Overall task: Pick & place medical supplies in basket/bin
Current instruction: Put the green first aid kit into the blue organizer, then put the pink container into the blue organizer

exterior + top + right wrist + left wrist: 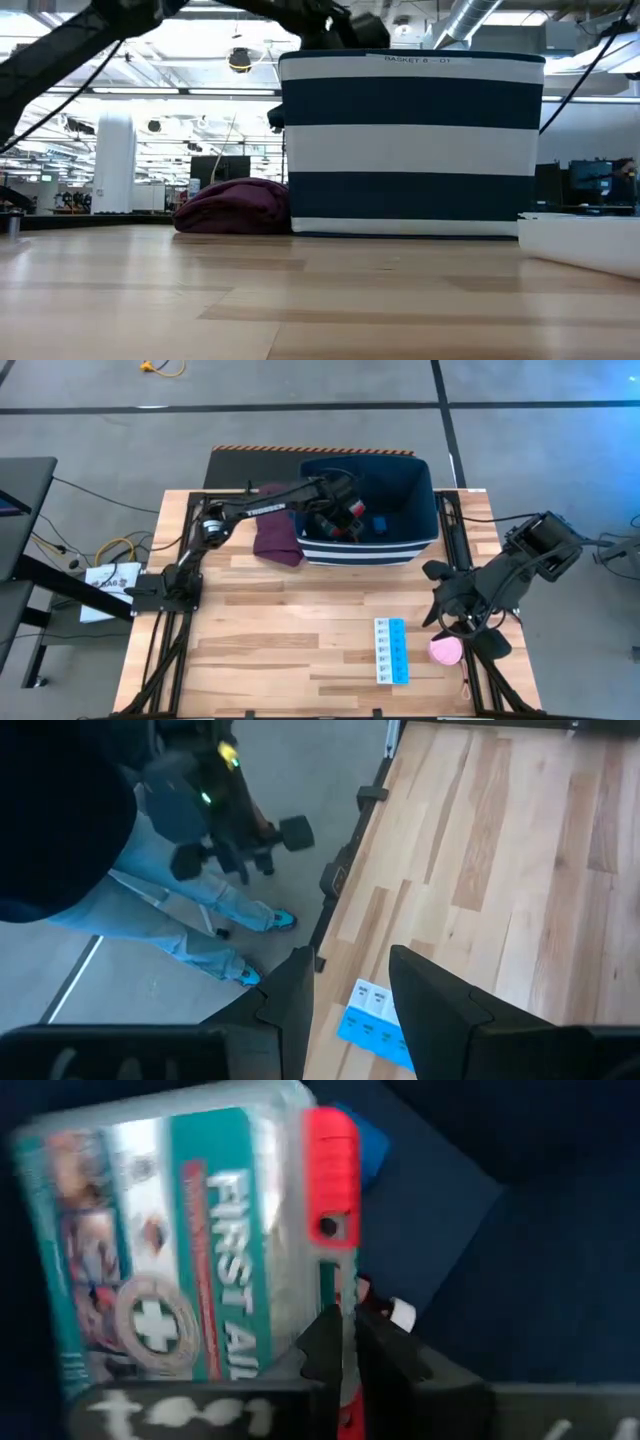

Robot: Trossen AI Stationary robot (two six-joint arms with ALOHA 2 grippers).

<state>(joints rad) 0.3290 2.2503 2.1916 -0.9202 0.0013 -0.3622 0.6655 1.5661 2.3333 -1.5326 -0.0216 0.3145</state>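
High view: the bin point(420, 510) is a soft, rectangular navy fabric tub with white stripes on its side, standing at the far middle of the table point(280, 630). Inside it, the left gripper point(340, 520) is reached down among the contents, and a small blue block point(380, 523) lies on the dark floor beside it. Left wrist view shows what that gripper has: a flat, glossy first-aid box point(190, 1250), teal and white with a red latch, its edge pinched between the nearly closed fingers point(320, 1345). A blue block point(370, 1145) peeks out behind the box, and a tiny red-white piece point(395, 1312) lies on the navy fabric just beside the fingers.

Low view has the bin point(410, 140) as a tall striped wall, with a rumpled maroon cloth point(235, 207) touching its left side. From above, the same cloth point(277, 535) lies folded between the bin and the left arm.

Out on the bare wood planks, near the front right, a flat blue-white pill strip point(391, 651) of small square cells lies lengthwise, and a pink round roll point(446, 651) sits just beside it at the table edge. The right gripper point(450, 622) hangs above that corner; in its wrist view the fingers point(430, 990) stand apart with nothing between them, and the pill strip point(375, 1015) shows on the wood below. A person's legs point(200, 920) in light trousers stand on the grey floor beyond the table edge.
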